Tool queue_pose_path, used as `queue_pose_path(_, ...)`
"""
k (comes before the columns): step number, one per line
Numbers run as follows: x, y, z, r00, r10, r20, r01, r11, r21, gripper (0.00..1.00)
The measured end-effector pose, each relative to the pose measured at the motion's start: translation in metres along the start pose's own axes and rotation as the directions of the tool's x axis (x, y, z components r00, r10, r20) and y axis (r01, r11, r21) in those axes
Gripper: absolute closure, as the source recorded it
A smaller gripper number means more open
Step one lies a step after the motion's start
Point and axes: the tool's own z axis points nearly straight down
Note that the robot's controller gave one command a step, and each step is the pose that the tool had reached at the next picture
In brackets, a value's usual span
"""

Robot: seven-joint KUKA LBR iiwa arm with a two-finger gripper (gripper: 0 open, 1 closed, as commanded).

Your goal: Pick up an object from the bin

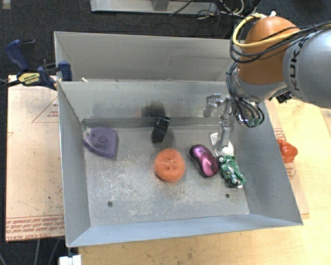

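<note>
In the grey bin (154,211) the jaws, clenched or not I cannot tell, are hanging beside a green-and-white trinket (232,171); centring over it seems wise.

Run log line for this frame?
claw: in bin, right side | beside: green-white object | neighbour: magenta oval | grasp: unclear

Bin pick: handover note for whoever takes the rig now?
Gripper: low at the right side of the bin, just over a small green-and-white thing, with a magenta oval beside it. Whether it has a grip cannot be told.
Others: orange round pad in the centre, black piece behind it, purple piece at left.
Done: nothing lifted out.
Left: grasp one, lift.
</note>
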Motion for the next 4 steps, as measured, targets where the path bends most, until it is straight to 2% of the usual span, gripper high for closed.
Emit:
queue_pose_path(1,-0.002,0.000,-0.005,1.000,-0.001,0.007,0.001,1.000,0.001,0.00)
queue_pose_path(2,0.049,-0.022,0.039,1.000,-0.019,0.008,0.019,1.000,0.000,0.00)
queue_pose_path(3,0.081,-0.032,0.067,1.000,-0.004,-0.003,0.004,1.000,-0.001,0.00)
queue_pose_path(4,0.061,-0.031,0.062,1.000,0.012,0.009,-0.012,1.000,-0.001,0.00)
